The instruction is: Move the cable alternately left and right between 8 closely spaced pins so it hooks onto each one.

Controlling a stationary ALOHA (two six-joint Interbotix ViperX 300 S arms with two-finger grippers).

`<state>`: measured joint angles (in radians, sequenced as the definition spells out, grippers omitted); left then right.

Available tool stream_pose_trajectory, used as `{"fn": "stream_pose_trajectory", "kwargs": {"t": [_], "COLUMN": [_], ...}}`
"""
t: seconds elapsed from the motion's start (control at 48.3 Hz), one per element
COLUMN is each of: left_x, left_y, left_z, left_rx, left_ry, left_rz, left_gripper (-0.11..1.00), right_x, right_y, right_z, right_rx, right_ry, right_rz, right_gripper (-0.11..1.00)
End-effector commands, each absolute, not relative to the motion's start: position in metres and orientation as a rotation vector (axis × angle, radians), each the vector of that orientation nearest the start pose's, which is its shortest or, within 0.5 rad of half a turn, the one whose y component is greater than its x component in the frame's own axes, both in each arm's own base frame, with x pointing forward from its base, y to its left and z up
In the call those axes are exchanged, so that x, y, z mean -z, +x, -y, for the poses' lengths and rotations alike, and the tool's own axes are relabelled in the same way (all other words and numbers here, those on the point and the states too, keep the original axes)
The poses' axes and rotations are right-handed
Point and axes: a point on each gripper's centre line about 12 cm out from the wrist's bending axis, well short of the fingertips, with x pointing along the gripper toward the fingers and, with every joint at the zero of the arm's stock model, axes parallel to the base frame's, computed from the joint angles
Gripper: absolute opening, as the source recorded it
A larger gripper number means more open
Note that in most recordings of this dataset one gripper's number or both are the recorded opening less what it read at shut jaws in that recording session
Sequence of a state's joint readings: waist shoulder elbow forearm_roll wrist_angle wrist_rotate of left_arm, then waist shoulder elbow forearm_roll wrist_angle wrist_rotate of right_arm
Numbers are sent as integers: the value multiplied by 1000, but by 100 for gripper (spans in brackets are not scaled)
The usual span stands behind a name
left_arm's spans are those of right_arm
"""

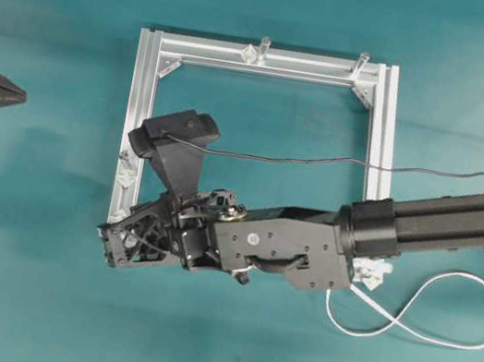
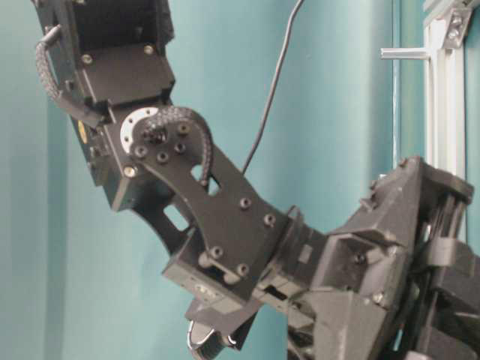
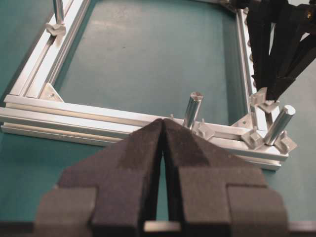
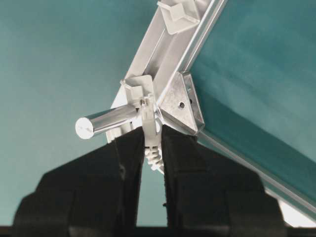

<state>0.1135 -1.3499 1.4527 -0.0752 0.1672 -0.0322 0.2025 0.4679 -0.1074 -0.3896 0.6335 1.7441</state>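
The right end effector (image 4: 150, 148), black with padded fingers, is clenched on the small clear-white plug (image 4: 149, 129) that ends the long thin white cable (image 1: 431, 308). The plug stands upright between the pads, its tip touching the base of a grey cylindrical post (image 4: 106, 121) at a corner of the square aluminium frame (image 1: 142, 107). Just beyond, a whitish diamond-shaped pin (image 4: 178, 15) sits on the frame rail. In the overhead view, the right arm reaches across to the frame's lower left corner; the cable trails in loose loops on the teal desk (image 1: 16, 291) beside the frame's lower right corner. The left end effector (image 3: 163, 140) has its black foam pads pressed together on nothing, hanging short of the frame's near rail, apart from the work. Two upright posts (image 3: 192, 109) and several pins (image 3: 254, 138) stand on that rail.
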Motion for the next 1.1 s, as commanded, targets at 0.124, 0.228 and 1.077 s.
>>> {"fn": "stream_pose_trajectory", "kwargs": {"t": [0.124, 0.228, 1.077], "left_x": [-193, -193, -193], "left_y": [134, 134, 134], "left_z": [-13, -13, -13], "left_rx": [-113, -113, -113], "left_ry": [-128, -128, -128], "left_rz": [-254, -254, -254], "left_gripper": [0, 0, 0], "right_x": [-190, -191, -202], "right_y": [533, 533, 530], "right_z": [-87, -87, -132], "right_rx": [622, 617, 550], "right_ry": [1126, 1128, 1141], "right_rz": [-699, -697, -714], "right_gripper": [13, 13, 13]}}
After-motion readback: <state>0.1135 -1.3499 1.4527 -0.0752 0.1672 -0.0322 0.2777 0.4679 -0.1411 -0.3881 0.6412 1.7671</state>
